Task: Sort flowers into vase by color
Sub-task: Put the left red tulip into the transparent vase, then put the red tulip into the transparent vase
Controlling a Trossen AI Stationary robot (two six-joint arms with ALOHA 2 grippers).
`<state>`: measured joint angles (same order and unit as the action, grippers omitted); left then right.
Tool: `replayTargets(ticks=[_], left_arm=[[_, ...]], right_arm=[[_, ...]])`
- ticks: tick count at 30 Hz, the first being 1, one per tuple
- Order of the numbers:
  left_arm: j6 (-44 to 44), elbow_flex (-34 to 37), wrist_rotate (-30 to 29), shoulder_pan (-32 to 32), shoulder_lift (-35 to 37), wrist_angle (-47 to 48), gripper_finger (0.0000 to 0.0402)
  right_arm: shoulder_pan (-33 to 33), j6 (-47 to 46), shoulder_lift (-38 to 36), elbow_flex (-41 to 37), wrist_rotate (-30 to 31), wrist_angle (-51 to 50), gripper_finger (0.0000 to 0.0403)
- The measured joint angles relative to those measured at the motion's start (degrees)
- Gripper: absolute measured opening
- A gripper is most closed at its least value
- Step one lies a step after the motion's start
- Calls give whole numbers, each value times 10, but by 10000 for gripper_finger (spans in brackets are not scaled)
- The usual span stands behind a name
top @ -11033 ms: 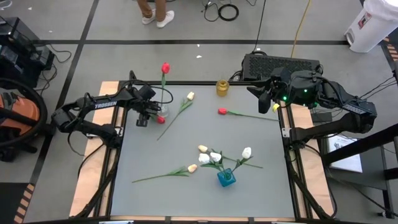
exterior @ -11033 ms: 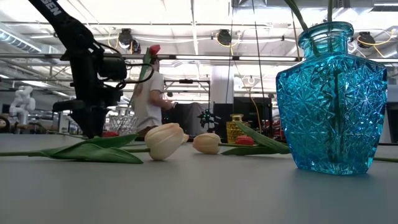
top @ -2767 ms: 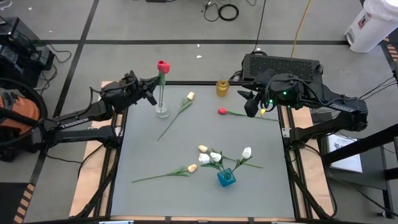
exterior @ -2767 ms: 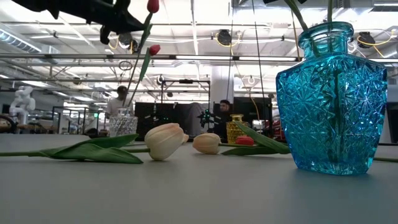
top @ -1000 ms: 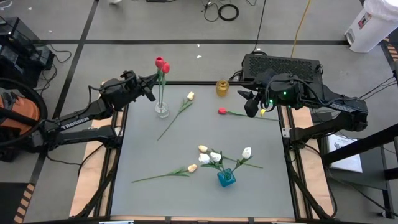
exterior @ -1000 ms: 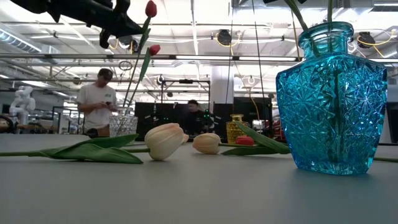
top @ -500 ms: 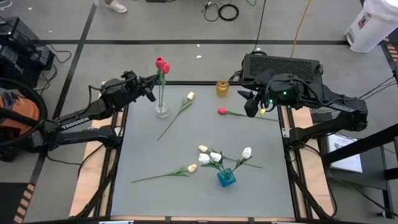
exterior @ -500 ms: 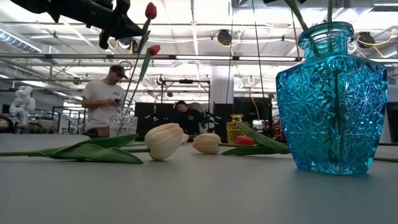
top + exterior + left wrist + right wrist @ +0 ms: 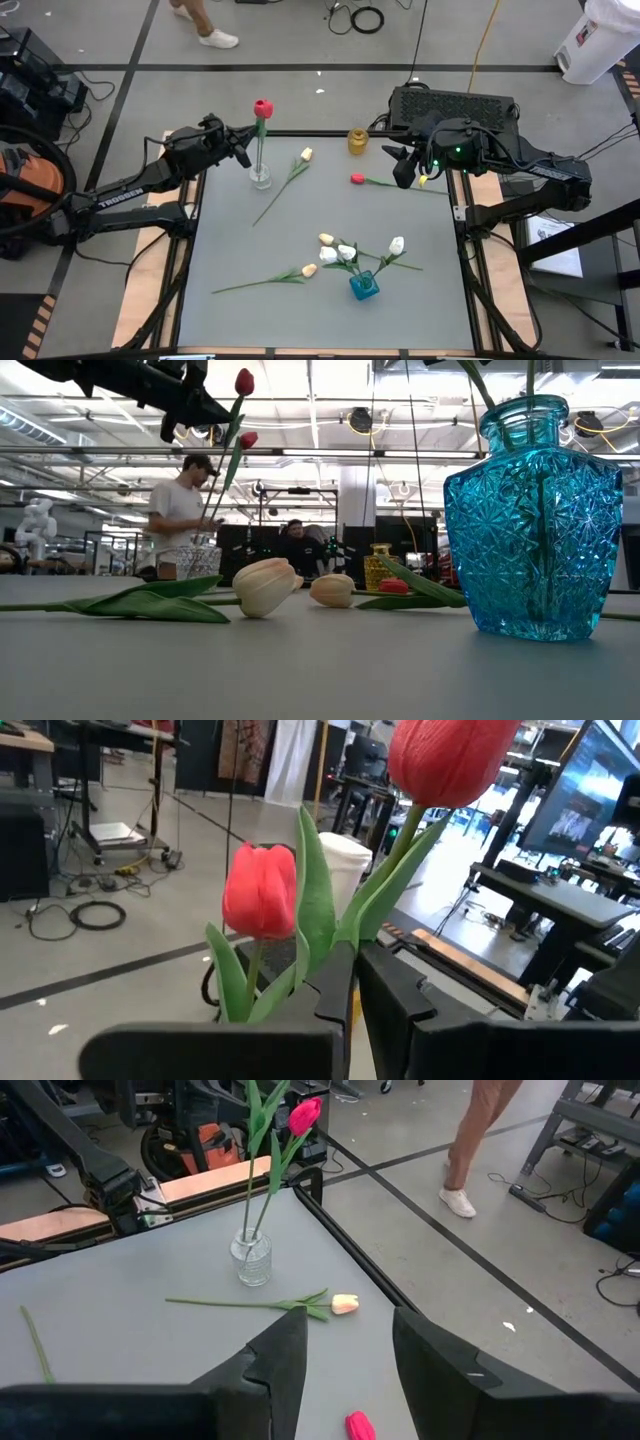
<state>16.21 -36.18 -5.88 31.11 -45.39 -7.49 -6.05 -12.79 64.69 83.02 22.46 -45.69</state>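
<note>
A clear glass vase (image 9: 260,178) stands at the table's far left with two red tulips in it, their stems leaning on its rim. Their heads show in the left wrist view, one higher (image 9: 450,760) and one lower (image 9: 260,890). My left gripper (image 9: 246,152) is level at the higher tulip's stem, above the vase. My right gripper (image 9: 400,170) hangs open above the far right, near a loose red tulip (image 9: 357,179) lying flat. A blue vase (image 9: 363,286) near the front holds white tulips. Three cream tulips (image 9: 305,154) (image 9: 308,270) lie loose. My left gripper (image 9: 352,965) has the higher red tulip's stem (image 9: 360,918) at its fingertips, well below the head, with only a thin slit between the fingers. It comes in level from the table's left, across the stem. The tulip stands nearly upright with its lower end in the clear vase.
A small yellow vase (image 9: 357,140) stands at the far edge, with a black box (image 9: 450,105) on the floor behind it. A person walks past beyond the far edge (image 9: 205,25). Bare grey table lies at the near left and near right.
The higher red tulip has sunk a little. In the high view its head has swung in over the clear vase and now covers the lower head. The person beyond the table has walked toward the right.
</note>
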Motion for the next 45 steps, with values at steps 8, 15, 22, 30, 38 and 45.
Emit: replayTargets(ticks=[8, 15, 22, 30, 38, 45], left_arm=[[0, 0, 6, 0, 0, 10, 28], [13, 0, 13, 0, 0, 10, 103], [16, 0, 14, 0, 0, 11, 153], [45, -9, 32, 0, 3, 12, 155], [45, -40, 70, 0, 17, 10, 155], [44, -73, 74, 0, 34, 10, 155]], right_arm=[[0, 0, 0, 0, 0, 0, 141], [0, 0, 0, 0, 0, 0, 141], [0, 2, 0, 0, 0, 0, 141], [0, 3, 0, 0, 1, -12, 141], [0, 7, 0, 0, 2, -14, 141], [0, 15, -10, 0, 3, -64, 141]])
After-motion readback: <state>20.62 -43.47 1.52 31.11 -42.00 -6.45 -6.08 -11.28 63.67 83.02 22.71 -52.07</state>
